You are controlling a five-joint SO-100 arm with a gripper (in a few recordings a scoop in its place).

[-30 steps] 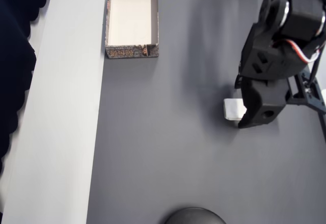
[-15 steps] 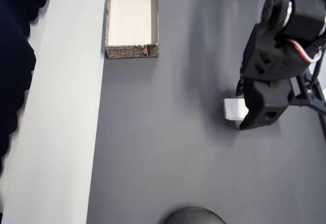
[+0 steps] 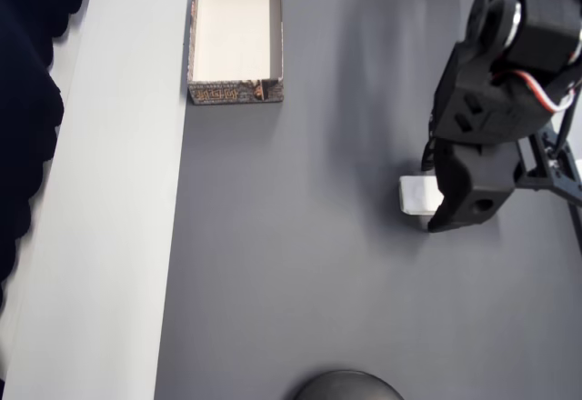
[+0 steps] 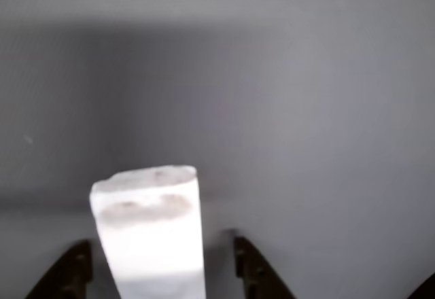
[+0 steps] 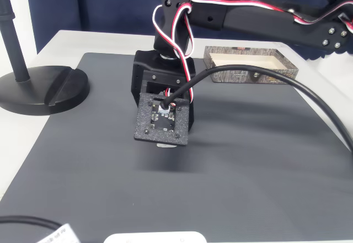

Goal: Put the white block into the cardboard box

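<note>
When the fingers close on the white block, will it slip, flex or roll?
The white block looks solid with flat faces, so probably stiff and unlikely to roll. Its smooth surface might slip a little. It lies flat on the mat, so tipping seems unlikely.

all-black printed arm (image 5: 248, 19), matte plastic, chunky angular shells. red/white/black servo wires looped at wrist joint, thick black cable (image 5: 265, 80) trailing off camera plate. small silver screws dotted along links. gripper (image 4: 160, 268) fingers dark, pointed tips.
</note>
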